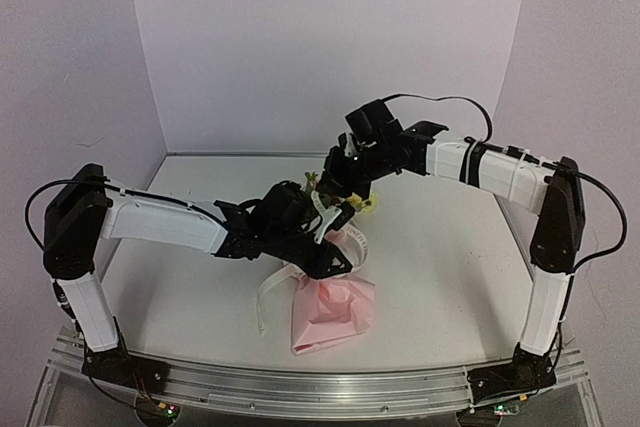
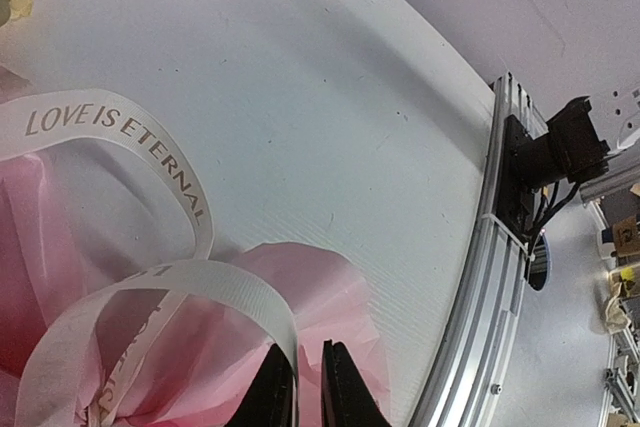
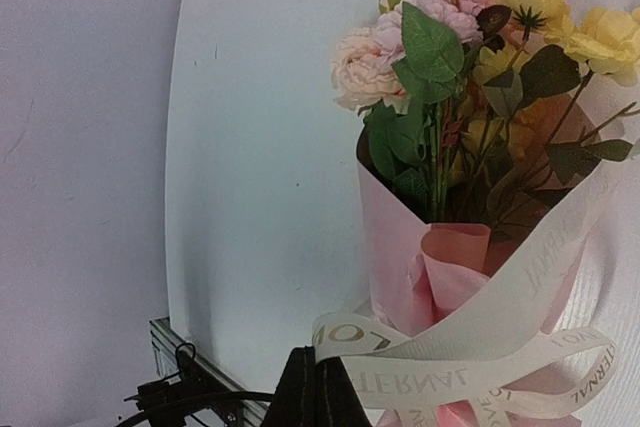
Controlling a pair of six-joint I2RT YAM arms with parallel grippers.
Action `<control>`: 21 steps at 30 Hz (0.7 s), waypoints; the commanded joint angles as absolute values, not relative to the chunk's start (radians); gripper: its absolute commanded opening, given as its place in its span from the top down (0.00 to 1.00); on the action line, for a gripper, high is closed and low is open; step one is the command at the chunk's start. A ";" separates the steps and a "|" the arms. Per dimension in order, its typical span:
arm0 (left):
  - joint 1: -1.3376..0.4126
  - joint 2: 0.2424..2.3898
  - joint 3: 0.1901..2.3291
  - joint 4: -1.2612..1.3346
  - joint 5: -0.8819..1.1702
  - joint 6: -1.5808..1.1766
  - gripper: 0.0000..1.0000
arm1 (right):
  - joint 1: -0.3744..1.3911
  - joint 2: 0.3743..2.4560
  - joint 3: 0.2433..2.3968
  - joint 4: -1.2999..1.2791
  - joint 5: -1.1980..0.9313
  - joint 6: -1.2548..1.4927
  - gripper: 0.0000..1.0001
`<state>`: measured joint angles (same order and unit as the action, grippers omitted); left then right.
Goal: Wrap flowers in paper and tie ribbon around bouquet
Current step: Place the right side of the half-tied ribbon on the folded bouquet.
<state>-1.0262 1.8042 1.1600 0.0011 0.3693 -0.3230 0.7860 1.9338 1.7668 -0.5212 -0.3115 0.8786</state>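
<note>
From above, the bouquet (image 1: pixel 335 312) sits on the desk (image 1: pixel 450 267) just below both tools. I judge the wrapping done and the tying in hand.

Left wrist: my left tool (image 2: pixel 308 352) is barely parted. A ribbon (image 2: pixel 150 132) loop meets its tips, but I cannot tell if it is pinched.

Right wrist: my right tool (image 3: pixel 312 362) is closed, with the ribbon beside its tips and the flowers (image 3: pixel 450 37) ahead. Next I need to cinch the loops.

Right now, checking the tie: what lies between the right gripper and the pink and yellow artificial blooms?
Right wrist view: loops of cream lettered ribbon, then the pink tissue-paper cone, between right gripper and blooms.
</note>
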 commanded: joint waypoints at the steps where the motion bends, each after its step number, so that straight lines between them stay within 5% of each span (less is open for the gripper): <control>1: -0.991 1.803 1.124 0.159 0.385 -0.346 0.84 | 0.782 1.943 1.773 -0.517 -0.436 0.835 1.00; 8: -0.982 1.749 1.080 0.204 0.383 -0.354 0.59 | 0.788 1.951 1.743 -0.517 -0.471 0.827 1.00; 21: -0.946 1.278 0.786 0.205 0.336 -0.474 0.54 | 0.856 2.007 1.813 -0.539 -0.433 0.771 1.00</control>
<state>-0.9828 1.4284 0.8485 0.1683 0.3656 -0.4048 0.8085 1.9752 1.7525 -0.5318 -0.4402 0.8182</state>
